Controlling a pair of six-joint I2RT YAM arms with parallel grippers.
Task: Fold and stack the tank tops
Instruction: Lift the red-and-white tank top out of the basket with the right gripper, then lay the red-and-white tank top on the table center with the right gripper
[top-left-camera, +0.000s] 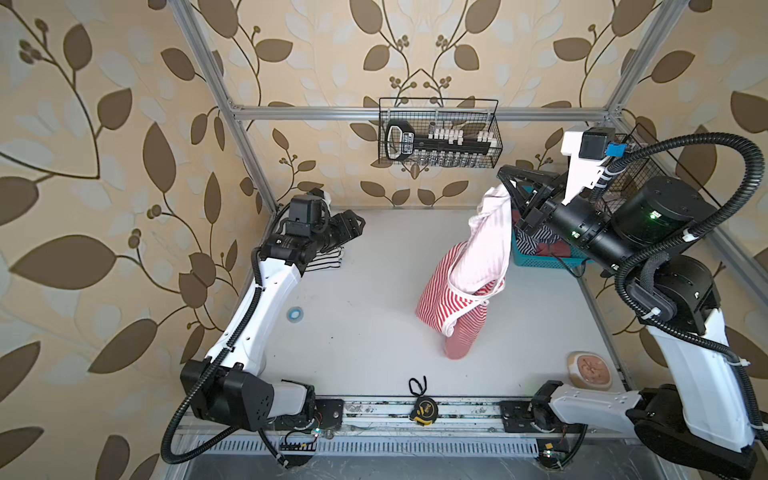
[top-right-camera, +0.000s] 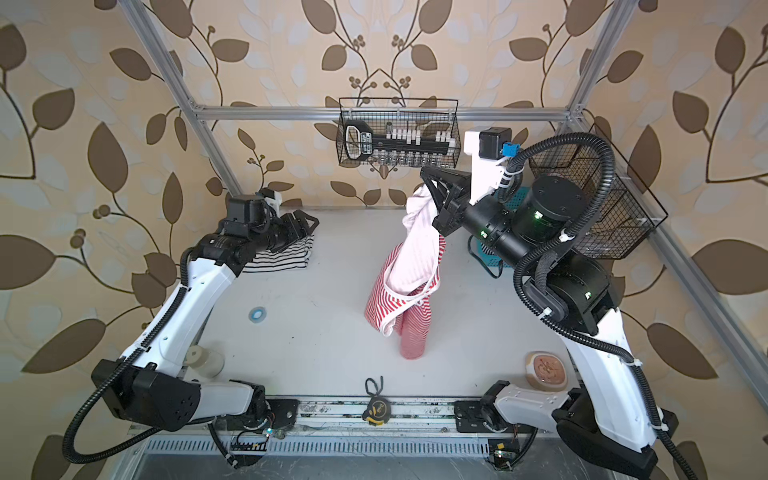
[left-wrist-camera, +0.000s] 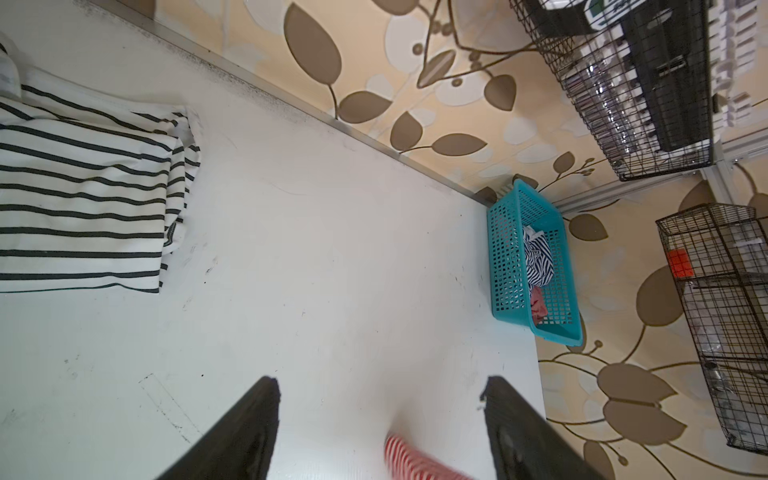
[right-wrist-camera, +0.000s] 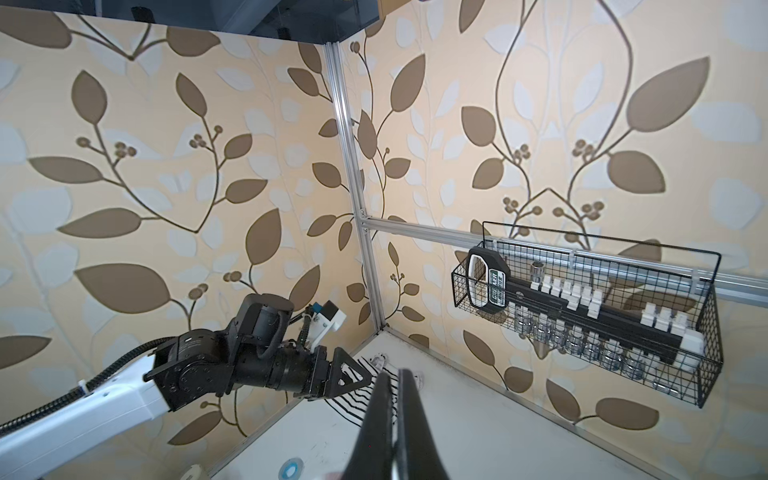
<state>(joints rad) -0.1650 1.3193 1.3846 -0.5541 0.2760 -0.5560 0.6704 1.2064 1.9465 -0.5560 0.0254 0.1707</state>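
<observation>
Right hand (top-left-camera: 504, 176) clenched on the red-and-white tank top (top-left-camera: 453, 299).
It hangs right of centre in both top views, lower end at the desk (top-left-camera: 365, 340); the left hand (top-left-camera: 356, 222), released, is near the folded black-and-white tank top (left-wrist-camera: 83, 187) at left.

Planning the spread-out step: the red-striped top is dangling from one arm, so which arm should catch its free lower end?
Left, likely. The left claw is open and empty by the folded black-and-white top; the right claw is shut on the red-and-white top at its upper end, holding it up.
</observation>
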